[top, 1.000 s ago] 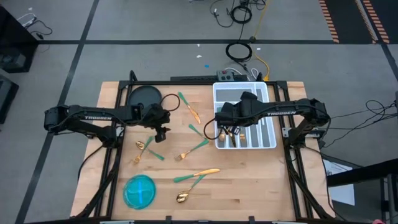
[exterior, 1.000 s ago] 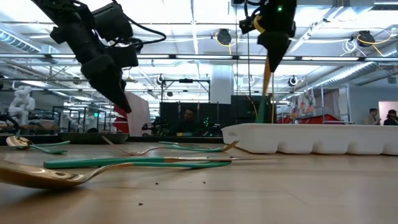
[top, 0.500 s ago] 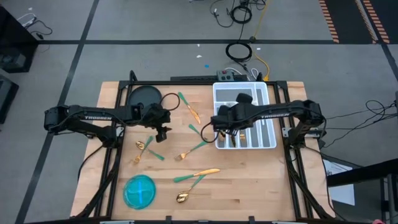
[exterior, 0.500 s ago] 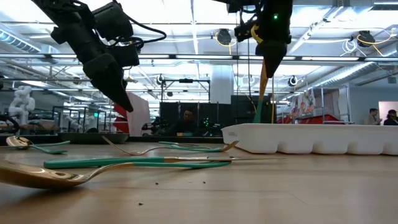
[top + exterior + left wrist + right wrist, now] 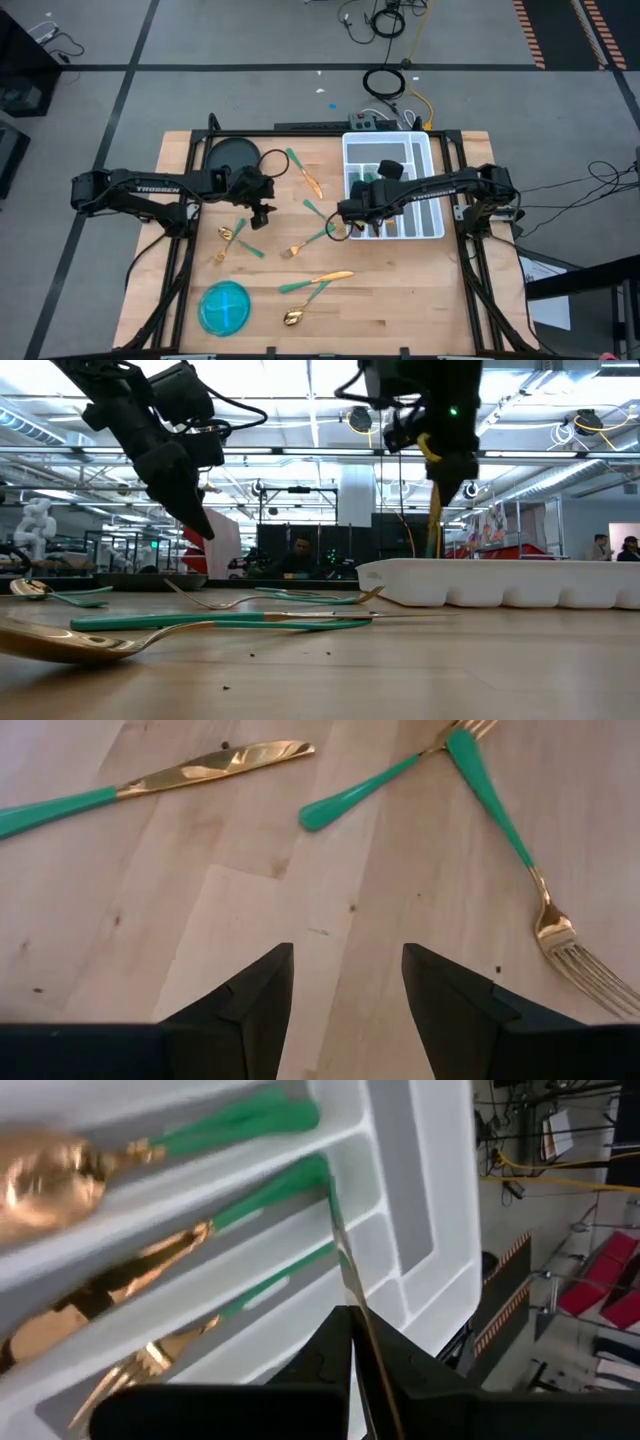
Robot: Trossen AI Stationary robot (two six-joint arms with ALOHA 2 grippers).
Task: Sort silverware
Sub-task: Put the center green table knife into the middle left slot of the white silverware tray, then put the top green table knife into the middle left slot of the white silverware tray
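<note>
Silverware lies scattered across the frame's centre: two knives (image 5: 318,281), forks (image 5: 309,241) and spoons (image 5: 226,233) on the desk (image 5: 400,290), others already in the white tray (image 5: 425,150) at upper right. Each piece looks light, stiff and slippery; the slim teal handle seems the best hold. The right fingers (image 5: 365,1370) pinch one thin piece (image 5: 345,1255) over the tray's edge; its head is hidden. The left fingers (image 5: 345,985) hover parted above bare wood.

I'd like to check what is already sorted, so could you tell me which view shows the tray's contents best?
The right wrist view: it looks straight into the tray, showing silverware in separate compartments. The high view shows the tray partly covered by the right arm; the low view shows only its wall; the left wrist view misses it.
</note>
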